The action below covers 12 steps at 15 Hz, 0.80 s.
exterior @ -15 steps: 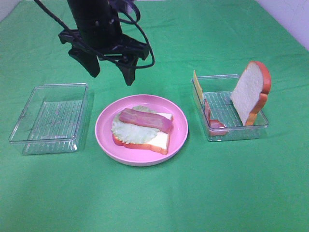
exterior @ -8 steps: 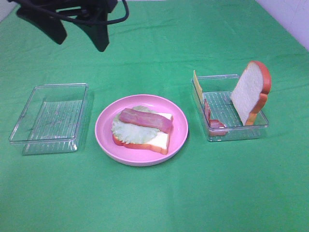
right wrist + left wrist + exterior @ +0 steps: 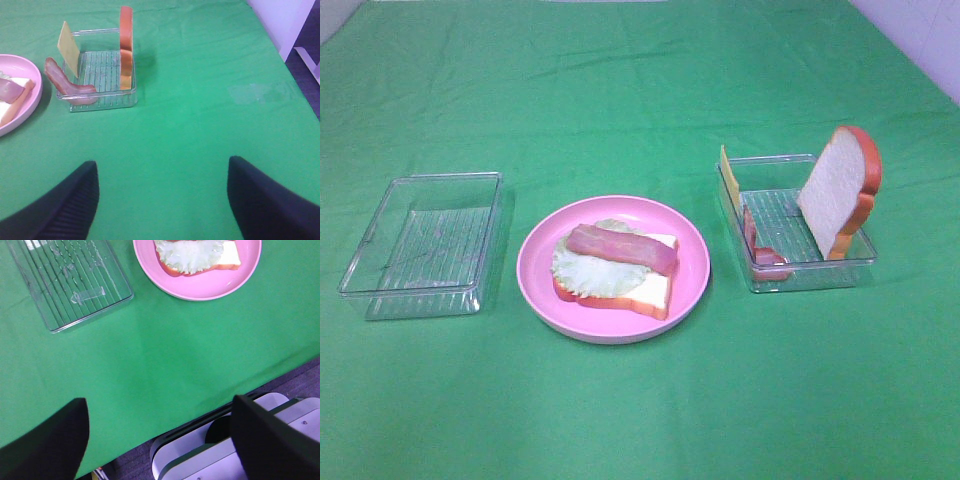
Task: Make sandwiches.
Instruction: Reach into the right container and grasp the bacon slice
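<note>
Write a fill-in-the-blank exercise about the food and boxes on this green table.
1. On the pink plate, the bacon strip lies on top of the ____.
2. The upright bread slice stands in the clear box to the plate's ____ in the high view.
3. The cheese slice in that box is coloured ____.
4. The left gripper and the right gripper both stand ____.
Missing words: lettuce; right; yellow; open.

The high camera looks steeply down over the whole bench (image 3: 640, 420). Each wrist camera looks past its own left gripper (image 3: 160, 407) or right gripper (image 3: 162, 167), from well above the bench. All three views share the pink plate (image 3: 533, 270), which lies ahead of both grippers.
</note>
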Available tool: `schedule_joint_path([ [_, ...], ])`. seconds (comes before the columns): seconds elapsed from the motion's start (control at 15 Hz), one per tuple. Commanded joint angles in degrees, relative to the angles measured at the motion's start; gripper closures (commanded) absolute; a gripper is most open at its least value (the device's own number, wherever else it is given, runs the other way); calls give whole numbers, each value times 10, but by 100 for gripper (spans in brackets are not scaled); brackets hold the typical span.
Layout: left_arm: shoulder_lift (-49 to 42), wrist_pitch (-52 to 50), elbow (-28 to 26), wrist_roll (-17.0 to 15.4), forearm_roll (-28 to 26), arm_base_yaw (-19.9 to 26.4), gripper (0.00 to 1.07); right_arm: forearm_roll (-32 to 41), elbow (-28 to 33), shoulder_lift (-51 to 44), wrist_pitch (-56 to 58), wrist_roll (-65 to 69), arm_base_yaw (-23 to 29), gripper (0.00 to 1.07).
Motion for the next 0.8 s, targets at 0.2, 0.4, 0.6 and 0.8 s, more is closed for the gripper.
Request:
schedule_joint_path([
  [0.2, -197, 14, 115, 19, 3, -1, 32, -2, -1, -5, -5, -2, -2, 38],
  [0.4, -351, -29, 222, 30, 3, -1, 32, -2, -1, -5, -5, -2, -2, 38],
  [0.6, -460, -60, 296, 31, 3, -1, 32, -2, -1, -5, -5, -2, -2, 38],
  [0.8, -542, -52, 325, 46, 1, -1, 32, -2, -1, -5, -5, -2, -2, 38],
])
